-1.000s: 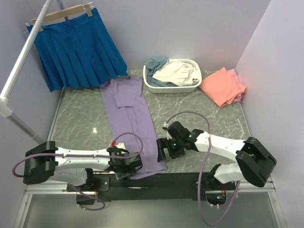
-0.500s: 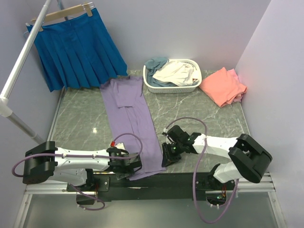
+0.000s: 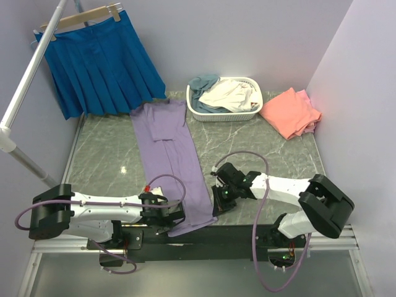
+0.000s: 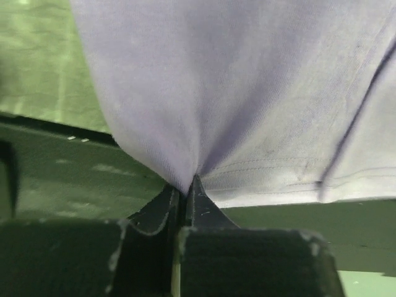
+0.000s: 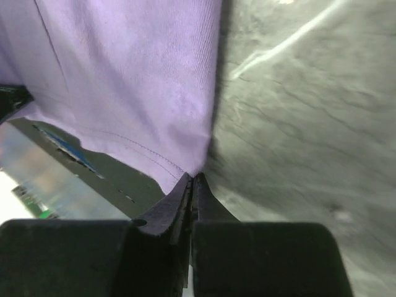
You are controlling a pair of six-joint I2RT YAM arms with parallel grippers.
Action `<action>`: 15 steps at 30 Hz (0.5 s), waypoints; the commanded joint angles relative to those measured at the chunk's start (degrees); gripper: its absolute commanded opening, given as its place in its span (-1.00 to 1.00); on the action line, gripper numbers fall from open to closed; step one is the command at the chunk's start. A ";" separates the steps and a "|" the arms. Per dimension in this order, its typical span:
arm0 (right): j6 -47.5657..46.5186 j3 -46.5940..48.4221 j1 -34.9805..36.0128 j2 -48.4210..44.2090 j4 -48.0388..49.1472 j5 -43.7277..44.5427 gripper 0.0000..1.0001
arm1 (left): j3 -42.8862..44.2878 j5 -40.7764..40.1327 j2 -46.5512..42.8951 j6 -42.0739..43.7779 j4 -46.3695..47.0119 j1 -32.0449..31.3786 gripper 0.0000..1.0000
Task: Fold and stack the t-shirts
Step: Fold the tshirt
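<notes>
We see the left fingers [image 4: 187, 198] clenched on the near hem of the lavender-purple t-shirt [image 3: 173, 154]; the cloth puckers right at the tips and fans out ahead of them. The right fingers [image 5: 190, 185] are clenched too, pinching the same hem at its other near corner. Cloth lies ahead and to their left, and the bare marble counter [image 3: 105, 154] is to their right.

From the top view the near hem runs between the two pairs of fingers, left pair [image 3: 168, 218] at one corner, right pair [image 3: 216, 201] at the other. This end of the tee sits at the counter's near edge. The tee is a long narrow strip lying flat on the counter and stretching straight away from both pairs toward the back.

Well beyond the right fingers is the white basket [image 3: 213, 116], with a cream-white t-shirt [image 3: 230, 96] and a grey-blue t-shirt [image 3: 201, 83] heaped inside. The coral-pink t-shirts [image 3: 291, 111] are piled just beside the basket, beyond and to the right of the right fingers.

Far beyond the left fingers hangs a blue skirt [image 3: 99, 62] on a wooden hanger [image 3: 80, 17], its lower edge near the tee's far end
</notes>
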 commanded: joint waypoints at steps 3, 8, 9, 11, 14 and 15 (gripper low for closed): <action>-5.36 9.37 0.16 -4.51 -9.04 8.42 -1.00 | 4.64 -3.84 -2.27 -2.36 -10.64 -0.97 -0.98; -7.30 14.57 0.15 -2.58 -10.28 9.22 -1.00 | 8.60 -11.03 -3.94 -3.33 -15.91 -0.27 -0.98; -7.91 16.05 0.07 -1.45 -10.37 9.13 -1.00 | 9.83 -12.01 -3.94 -2.37 -16.27 0.34 -0.98; -8.53 17.64 0.07 -0.30 -10.98 9.65 -1.00 | 10.80 -13.77 -3.77 -0.97 -17.06 2.53 -0.98; -10.28 21.42 -0.20 2.25 -11.86 10.71 -1.00 | 12.12 -16.57 -4.12 0.61 -17.59 5.69 -0.98; -10.98 23.26 -0.37 2.95 -11.95 10.88 -1.00 | 12.65 -17.20 -4.29 1.32 -17.25 6.75 -0.98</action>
